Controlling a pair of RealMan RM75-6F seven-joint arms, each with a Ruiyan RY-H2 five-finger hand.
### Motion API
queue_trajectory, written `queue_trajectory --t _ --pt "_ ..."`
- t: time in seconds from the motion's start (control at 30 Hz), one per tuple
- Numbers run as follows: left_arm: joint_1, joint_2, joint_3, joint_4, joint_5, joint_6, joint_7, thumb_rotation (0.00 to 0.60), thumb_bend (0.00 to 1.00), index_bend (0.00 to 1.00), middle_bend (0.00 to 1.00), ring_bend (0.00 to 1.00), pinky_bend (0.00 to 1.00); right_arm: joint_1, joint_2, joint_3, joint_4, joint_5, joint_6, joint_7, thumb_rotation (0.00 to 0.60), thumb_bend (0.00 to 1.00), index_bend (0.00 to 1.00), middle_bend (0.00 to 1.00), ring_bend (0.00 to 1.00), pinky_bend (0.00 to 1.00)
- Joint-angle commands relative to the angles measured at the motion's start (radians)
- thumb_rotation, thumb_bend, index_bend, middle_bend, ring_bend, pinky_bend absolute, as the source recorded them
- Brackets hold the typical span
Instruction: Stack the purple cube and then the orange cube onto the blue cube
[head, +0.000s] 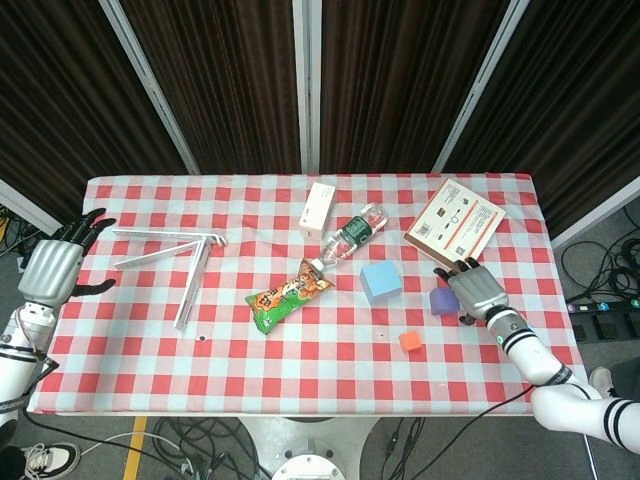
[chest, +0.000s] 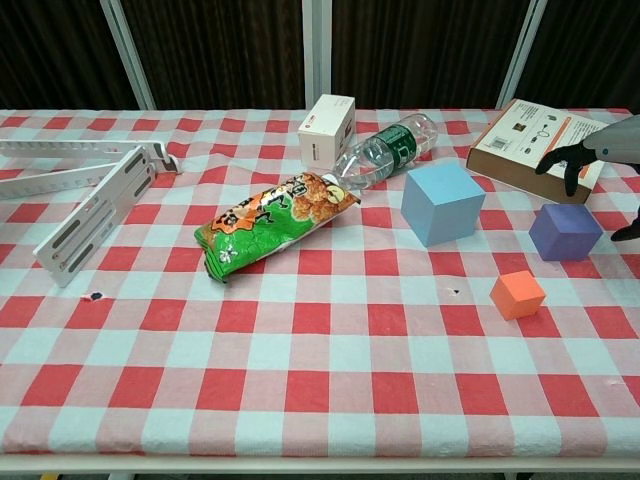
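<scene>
The purple cube (head: 444, 301) (chest: 565, 231) sits on the checked cloth right of the larger blue cube (head: 381, 281) (chest: 443, 202). The small orange cube (head: 409, 342) (chest: 517, 295) lies nearer the front edge. My right hand (head: 474, 291) (chest: 602, 150) hovers just above and to the right of the purple cube, fingers spread, holding nothing. My left hand (head: 53, 271) hangs open beyond the table's left edge, seen only in the head view.
A snack bag (head: 288, 296), a plastic bottle (head: 354, 233) and a white box (head: 319, 206) lie left of the blue cube. A brown flat box (head: 455, 225) sits behind my right hand. White metal brackets (head: 182, 260) occupy the left side.
</scene>
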Motion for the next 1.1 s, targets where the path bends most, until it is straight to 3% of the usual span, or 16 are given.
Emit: queue_trajectory --t 0.03,0.5,0.8,1.1 --pt "0.002 -0.004 0.001 0.011 0.002 0.003 -0.005 0.600 0.07 0.21 0.18 0.16 0.29 0.005 -0.020 -0.003 0.019 0.002 0.000 0.005 0.600 0.08 0.10 0.27 0.08 0.09" --pt "0.004 -0.018 0.001 0.066 -0.005 -0.004 -0.045 0.600 0.07 0.21 0.19 0.16 0.29 0.028 -0.099 -0.017 0.104 0.021 -0.007 -0.003 0.600 0.08 0.10 0.30 0.09 0.09" --pt "0.001 -0.018 0.003 0.064 -0.004 -0.012 -0.050 0.600 0.07 0.21 0.18 0.16 0.29 0.022 -0.110 -0.019 0.108 0.018 0.034 -0.007 0.600 0.11 0.10 0.41 0.13 0.09" --pt "0.004 -0.021 0.004 0.076 -0.006 -0.012 -0.062 0.600 0.07 0.21 0.18 0.16 0.29 0.022 -0.109 -0.014 0.103 0.019 0.046 -0.004 0.600 0.12 0.10 0.42 0.15 0.09"
